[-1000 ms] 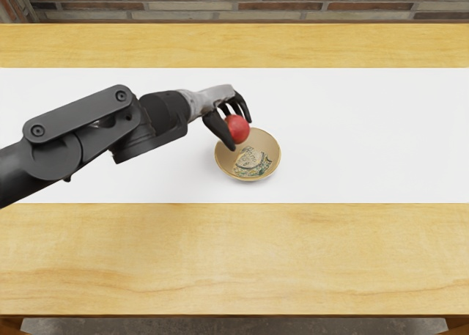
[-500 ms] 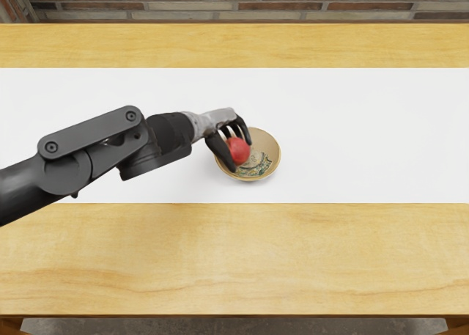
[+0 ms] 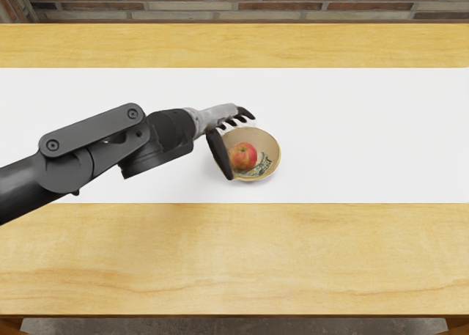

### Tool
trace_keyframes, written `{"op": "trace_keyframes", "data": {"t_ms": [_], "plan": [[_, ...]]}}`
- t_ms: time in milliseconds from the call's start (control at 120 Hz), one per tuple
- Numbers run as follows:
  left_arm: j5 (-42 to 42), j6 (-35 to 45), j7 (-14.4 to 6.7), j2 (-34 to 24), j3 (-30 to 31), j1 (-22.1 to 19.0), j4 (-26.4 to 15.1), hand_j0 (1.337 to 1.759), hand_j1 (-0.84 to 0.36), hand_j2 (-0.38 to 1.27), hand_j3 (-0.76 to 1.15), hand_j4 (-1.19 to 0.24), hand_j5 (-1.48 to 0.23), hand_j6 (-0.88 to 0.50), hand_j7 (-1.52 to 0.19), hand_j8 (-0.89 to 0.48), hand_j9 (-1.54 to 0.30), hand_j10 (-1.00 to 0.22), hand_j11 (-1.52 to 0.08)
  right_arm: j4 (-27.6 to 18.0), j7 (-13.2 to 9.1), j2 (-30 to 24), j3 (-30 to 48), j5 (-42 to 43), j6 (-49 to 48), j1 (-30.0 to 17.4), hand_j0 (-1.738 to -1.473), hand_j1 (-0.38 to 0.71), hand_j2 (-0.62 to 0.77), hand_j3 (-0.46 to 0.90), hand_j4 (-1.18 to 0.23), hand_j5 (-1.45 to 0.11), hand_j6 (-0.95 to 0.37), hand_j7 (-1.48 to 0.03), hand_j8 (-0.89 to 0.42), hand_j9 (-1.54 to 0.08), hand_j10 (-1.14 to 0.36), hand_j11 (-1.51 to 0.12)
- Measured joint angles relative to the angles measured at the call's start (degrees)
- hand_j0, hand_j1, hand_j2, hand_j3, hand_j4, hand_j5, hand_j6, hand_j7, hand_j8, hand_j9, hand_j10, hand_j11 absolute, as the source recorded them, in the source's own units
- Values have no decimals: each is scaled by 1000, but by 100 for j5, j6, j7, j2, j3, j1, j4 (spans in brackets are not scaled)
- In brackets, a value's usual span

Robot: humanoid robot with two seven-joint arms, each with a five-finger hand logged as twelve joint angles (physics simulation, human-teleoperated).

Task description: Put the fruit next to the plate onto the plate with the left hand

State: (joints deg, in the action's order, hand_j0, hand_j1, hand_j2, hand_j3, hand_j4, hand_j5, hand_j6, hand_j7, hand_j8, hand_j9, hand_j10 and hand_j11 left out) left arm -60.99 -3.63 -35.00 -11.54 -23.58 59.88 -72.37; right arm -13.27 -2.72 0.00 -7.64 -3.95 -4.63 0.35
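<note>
A red apple (image 3: 244, 156) lies inside the tan patterned plate (image 3: 271, 146), toward its left side. My left hand (image 3: 230, 138) hovers at the plate's left rim with its fingers spread, holding nothing. The four fingers (image 3: 238, 117) point right above the rim, and the thumb (image 3: 220, 155) hangs down just left of the apple without gripping it. The left arm (image 3: 88, 148) reaches in from the picture's left edge. No right arm shows.
A white runner (image 3: 366, 130) covers the middle band of the wooden table (image 3: 234, 262). A brick wall (image 3: 234, 1) stands behind the table's far edge.
The left hand lowered the apple onto the plate, then opened its fingers and let it go. The apple now rests in the plate and the hand has stayed nearly in place.
</note>
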Motion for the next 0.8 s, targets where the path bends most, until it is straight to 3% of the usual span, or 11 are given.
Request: {"op": "trace_keyframes", "data": {"t_ms": [158, 433, 550, 800], "plan": [[950, -222, 0, -743, -162, 72, -257, 1658, 268, 34, 0, -75, -99, -63, -98, -68, -98, -76, -98, 0, 0, 0, 0, 0, -1, 0, -1658, -333, -3, 0, -13, -17, -13, -17, -13, -17, -13, -17], [3074, -2519, 0, -2378, -1026, -24, -478, 1658, 329, 9, 0, -20, -26, -17, -25, -19, -26, -20, -25, -20, 0, 0, 1, 0, -2, 6, -1658, -333, -3, 0, -13, -17, -13, -17, -13, -17, -13, -17], [3412, -2936, 0, -2945, -1156, -28, -482, 1658, 338, 6, 0, -12, -15, -11, -14, -11, -14, -12, -14, -24, 0, 0, 0, 0, -3, 8, -1658, -333, -3, 0, -13, -17, -13, -17, -13, -17, -13, -17], [3815, -3121, 0, -3423, -1213, -190, -465, 1658, 346, 2, 0, -5, -5, -5, -4, -5, -4, -4, -4, -26, 0, 0, 0, 0, -3, 9, -1658, -333, -3, 0, -13, -17, -13, -17, -13, -17, -13, -17]]}}
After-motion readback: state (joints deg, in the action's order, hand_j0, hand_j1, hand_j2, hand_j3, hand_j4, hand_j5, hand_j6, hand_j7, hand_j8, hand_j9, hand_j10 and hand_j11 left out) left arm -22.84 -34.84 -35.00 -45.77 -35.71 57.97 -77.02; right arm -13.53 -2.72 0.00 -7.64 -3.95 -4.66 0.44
